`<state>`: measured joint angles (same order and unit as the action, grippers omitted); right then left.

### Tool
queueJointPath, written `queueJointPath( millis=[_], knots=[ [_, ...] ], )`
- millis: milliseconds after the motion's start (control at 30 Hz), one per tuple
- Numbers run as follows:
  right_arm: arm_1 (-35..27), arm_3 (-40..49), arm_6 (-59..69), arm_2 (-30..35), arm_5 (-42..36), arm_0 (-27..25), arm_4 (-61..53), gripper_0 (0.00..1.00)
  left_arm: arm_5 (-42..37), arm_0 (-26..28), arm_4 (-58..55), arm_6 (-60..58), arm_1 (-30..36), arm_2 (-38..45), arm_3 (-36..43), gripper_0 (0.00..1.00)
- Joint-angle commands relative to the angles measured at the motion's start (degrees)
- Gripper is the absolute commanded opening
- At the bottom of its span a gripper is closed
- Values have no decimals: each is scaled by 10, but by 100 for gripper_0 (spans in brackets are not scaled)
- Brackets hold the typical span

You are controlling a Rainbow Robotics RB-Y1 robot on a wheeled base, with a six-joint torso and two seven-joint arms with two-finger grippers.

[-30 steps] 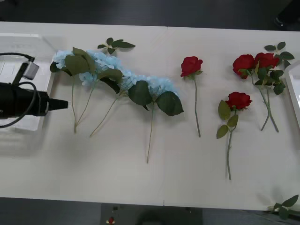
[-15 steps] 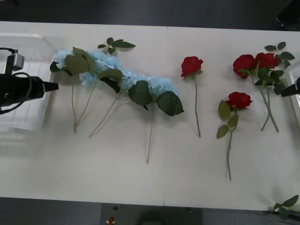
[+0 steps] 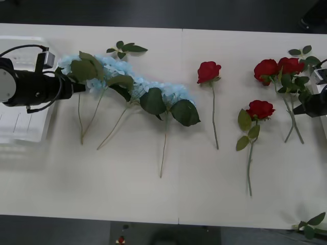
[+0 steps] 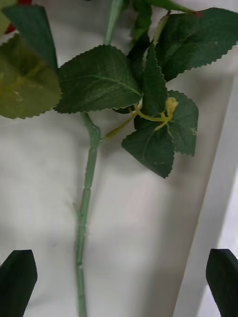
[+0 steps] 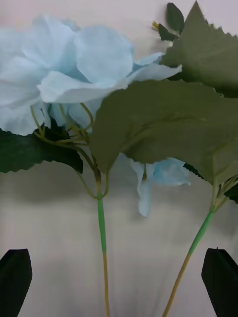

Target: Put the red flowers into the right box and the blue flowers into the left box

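Observation:
The blue flowers (image 3: 130, 84) lie in a row across the left half of the table, stems pointing toward me. My left gripper (image 3: 80, 88) is open at their leftmost cluster; in the left wrist view a green stem (image 5: 101, 233) runs between its black fingertips (image 5: 16, 277). Several red flowers lie on the right half: a single one (image 3: 208, 70), another (image 3: 260, 108) and a pair (image 3: 278, 66). My right gripper (image 3: 302, 108) is open over the pair's stems (image 4: 84, 213), beside the white rim of the right box (image 4: 213, 208). The left box (image 3: 23, 130) sits under my left arm.
Loose green leaf sprigs lie behind the blue flowers (image 3: 126, 49), at the far right (image 3: 302, 52) and at the table's front right corner (image 3: 309, 224). The table's near left corner is bare.
My left arm has swung from over the left box toward the blue flowers. My right gripper has come in from the right edge to the paired rose stems.

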<state>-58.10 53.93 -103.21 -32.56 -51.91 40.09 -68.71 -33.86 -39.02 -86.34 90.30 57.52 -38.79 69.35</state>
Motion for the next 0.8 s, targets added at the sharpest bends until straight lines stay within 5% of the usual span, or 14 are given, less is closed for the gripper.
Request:
queueJointPath(
  millis=[33,333,800],
  knots=[
    [8,-6,38,-4,19,22,6,100,8,-68,10,-30,-17,-53,-48,100],
    [35,-27,50,-4,65,26,5,100,26,-109,29,-27,-72,-80,-127,100],
    [68,-34,67,-26,156,26,-5,100,27,-110,57,-26,-75,-97,-135,100]
  ],
)
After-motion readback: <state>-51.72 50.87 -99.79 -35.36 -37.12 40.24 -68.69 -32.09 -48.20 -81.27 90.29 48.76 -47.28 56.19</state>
